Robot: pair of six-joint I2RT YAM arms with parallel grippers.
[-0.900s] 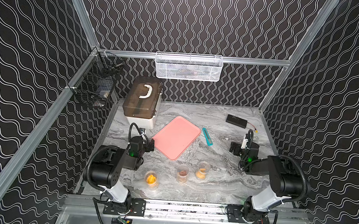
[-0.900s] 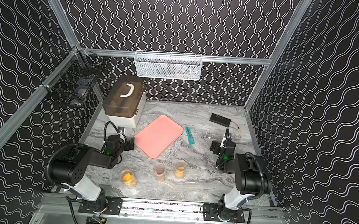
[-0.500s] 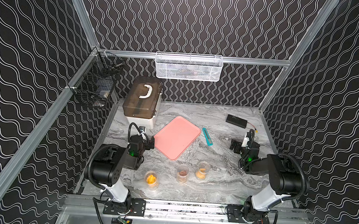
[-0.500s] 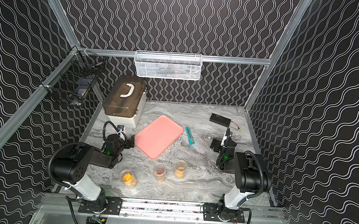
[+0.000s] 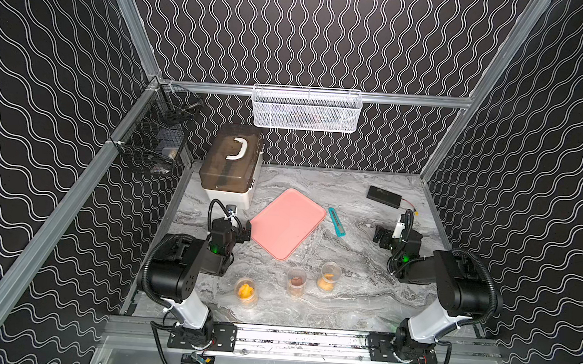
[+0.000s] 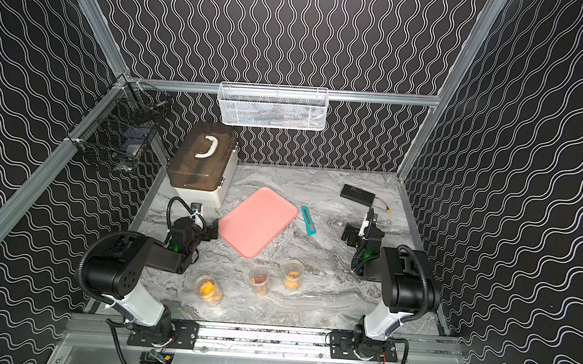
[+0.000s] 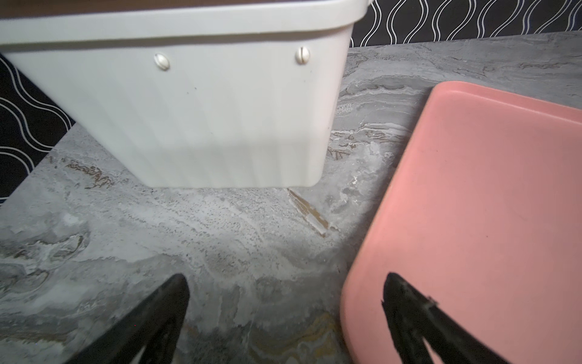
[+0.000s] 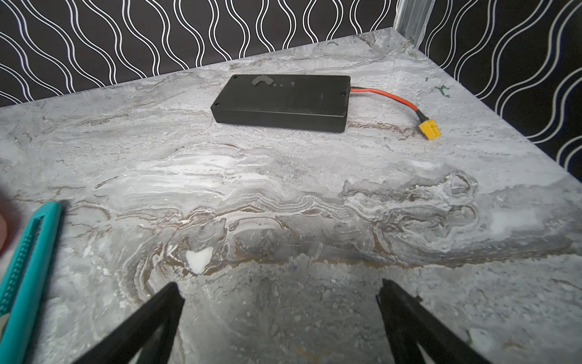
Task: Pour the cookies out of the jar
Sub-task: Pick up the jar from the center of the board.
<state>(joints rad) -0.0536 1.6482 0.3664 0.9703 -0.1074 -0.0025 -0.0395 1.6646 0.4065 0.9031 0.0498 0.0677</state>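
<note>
Marble tabletop point(image 5: 351, 308), left gripper point(image 7: 285, 279) gaping empty, right gripper point(image 8: 277, 283) likewise

3 jars point(image 5: 296, 282) before tray point(image 5: 287, 224)

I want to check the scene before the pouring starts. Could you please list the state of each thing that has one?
Left jar: upright, cookies inside.
Middle jar: upright, cookies inside.
Right jar: upright, cookies inside.
Pink tray: flat, empty.
Storage box: lid closed.
Battery pack: connector unplugged.
Teal knife: blade cannot be told.
Left gripper: jaws open, empty.
Right gripper: jaws open, empty.
</note>
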